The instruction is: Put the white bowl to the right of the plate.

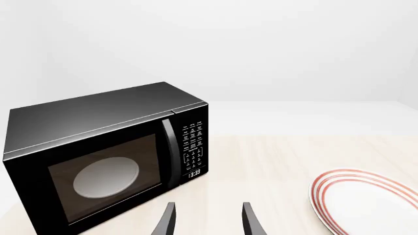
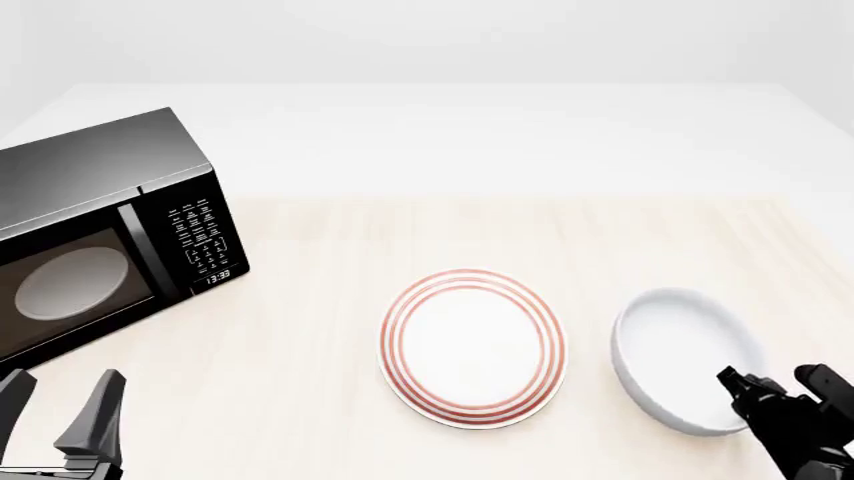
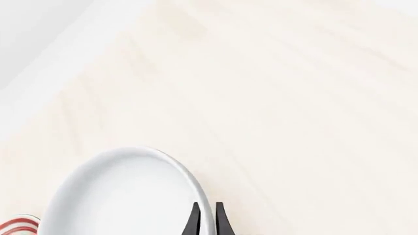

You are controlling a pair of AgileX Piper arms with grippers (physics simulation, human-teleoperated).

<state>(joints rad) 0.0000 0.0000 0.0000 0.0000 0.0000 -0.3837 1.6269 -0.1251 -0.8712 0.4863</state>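
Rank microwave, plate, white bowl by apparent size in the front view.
1. Microwave, clearly largest, though cut off by the frame edge.
2. Plate and white bowl: near alike; the plate looks slightly wider, but the right gripper overlaps the bowl's rim, so no firm ranking.

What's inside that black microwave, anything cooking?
Through the dark door glass of the microwave only a pale round turntable shows, with nothing visible on it. The corners behind the tinted glass are too dark to judge.
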